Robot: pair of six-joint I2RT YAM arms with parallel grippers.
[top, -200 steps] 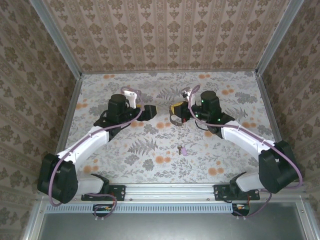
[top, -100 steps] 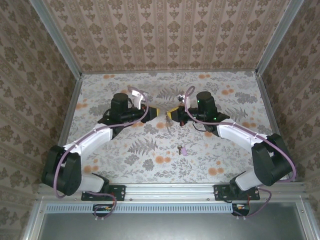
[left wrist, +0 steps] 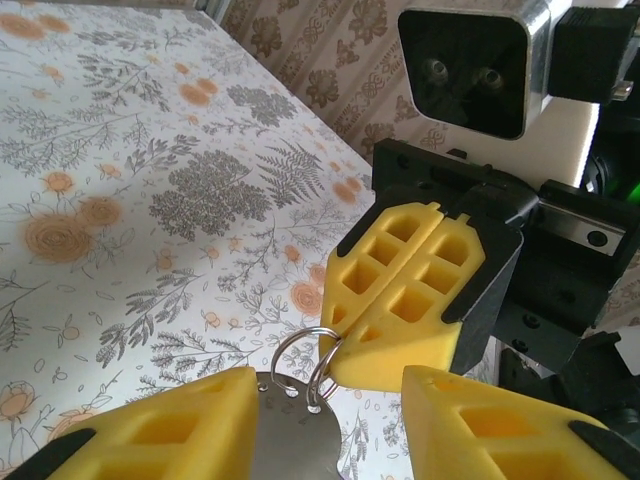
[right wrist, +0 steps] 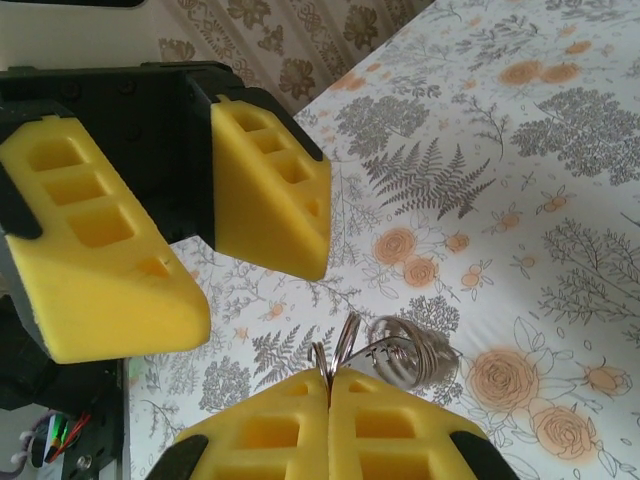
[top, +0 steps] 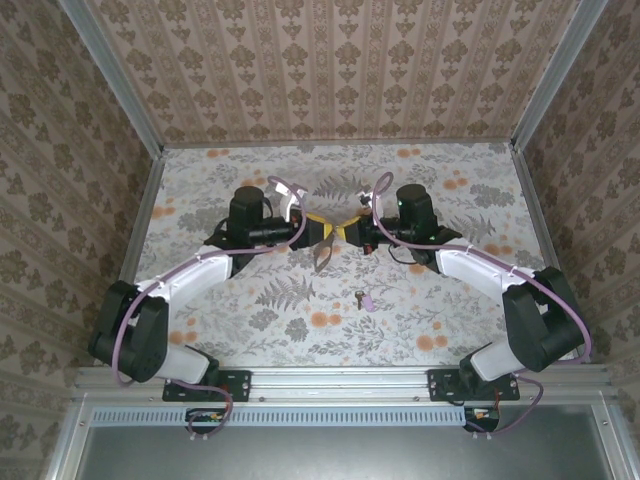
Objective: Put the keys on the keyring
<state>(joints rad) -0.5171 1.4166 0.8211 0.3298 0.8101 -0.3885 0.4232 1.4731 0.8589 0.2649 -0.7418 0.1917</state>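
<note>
Top external view: right fingers (right wrist: 300, 430) clamp the keyring (top: 322, 255) aloft, left fingers (left wrist: 150, 430) apart around it. The key (top: 362, 297) lies on the surface (top: 460, 190) toward the bases, seemingly nearer the right arm.

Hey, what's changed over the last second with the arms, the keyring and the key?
The left gripper swung right to the middle and now meets the right gripper tip to tip, its open jaws at the hanging keyring. The right gripper shifted slightly, carrying the keyring. Unchanged: its grip on the keyring, and the key lying on the table.
</note>
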